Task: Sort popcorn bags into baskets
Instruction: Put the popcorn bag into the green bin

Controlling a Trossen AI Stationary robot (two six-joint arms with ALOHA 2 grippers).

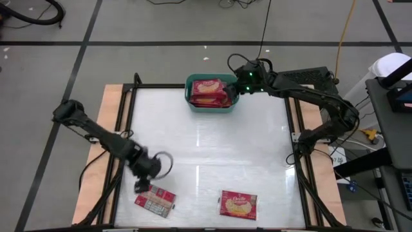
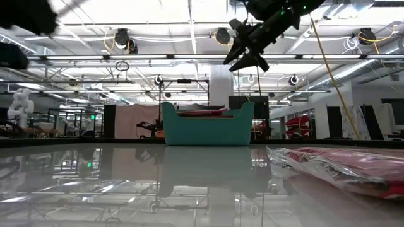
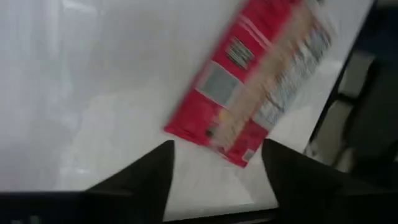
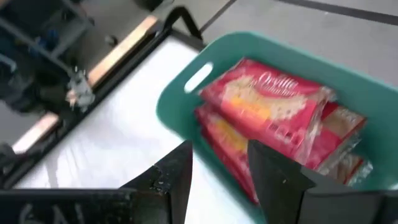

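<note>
The teal basket [image 1: 209,108] stands at the table's far middle, with several red popcorn bags [image 1: 210,91] stacked in it; it also shows in the right wrist view [image 4: 180,106] and the low view [image 2: 208,129]. My right gripper [image 1: 234,90] hangs open and empty over the basket's right rim [image 4: 221,171], above it in the low view [image 2: 247,55]. My left gripper [image 1: 143,187] is open and empty just above a bag lying flat, printed back up [image 1: 155,201], near the table's near-left corner [image 3: 255,74]. Another bag [image 1: 238,204] lies front up at the near middle.
A dark frame and wooden side strips [image 1: 114,122] border the white table top [image 1: 206,148]. The bag at the near middle fills the low view's right foreground [image 2: 341,165]. Cables lie on the floor beyond the far edge.
</note>
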